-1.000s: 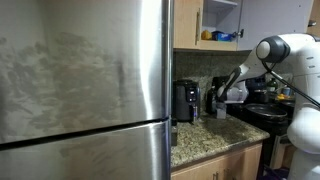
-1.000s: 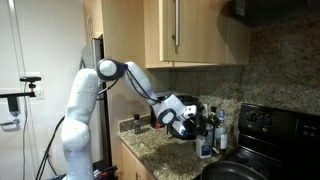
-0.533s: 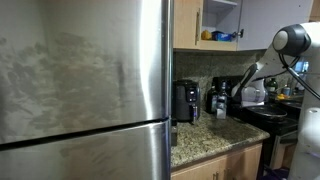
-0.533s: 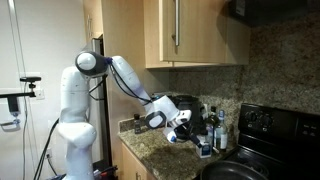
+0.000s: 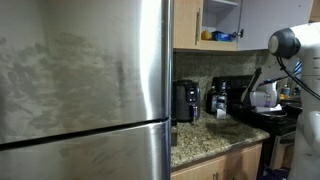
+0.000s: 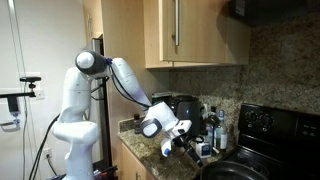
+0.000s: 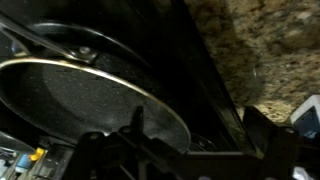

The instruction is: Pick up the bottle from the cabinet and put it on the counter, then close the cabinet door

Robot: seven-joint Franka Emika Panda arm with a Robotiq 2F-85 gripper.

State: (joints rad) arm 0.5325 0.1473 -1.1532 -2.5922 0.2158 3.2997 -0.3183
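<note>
Exterior view: small pale bottle (image 5: 221, 113) on speckled counter (image 5: 196, 146); hand (image 7: 180, 138) wide-spread, empty.

Soft even indoor light in both exterior views, low-resolution softness, wrist view dim, murky, blurred at close range

In an exterior view, the scene is taken from close beside the steel fridge door (image 5: 85, 80), which fills the left half of the frame. The counter (image 5: 205, 140) and the open cabinet (image 5: 222, 20) are seen beyond it, with the arm (image 5: 290, 45) at the right edge. In an exterior view from farther back, the arm (image 6: 115, 72) is placed left of centre and the stove (image 6: 270, 125) at lower right. Counter, arm and stove are shared by both exterior views. The wrist view is aimed down, very near a pan (image 7: 80, 100), with the gripper (image 7: 190, 150) entering along the bottom edge.
</note>
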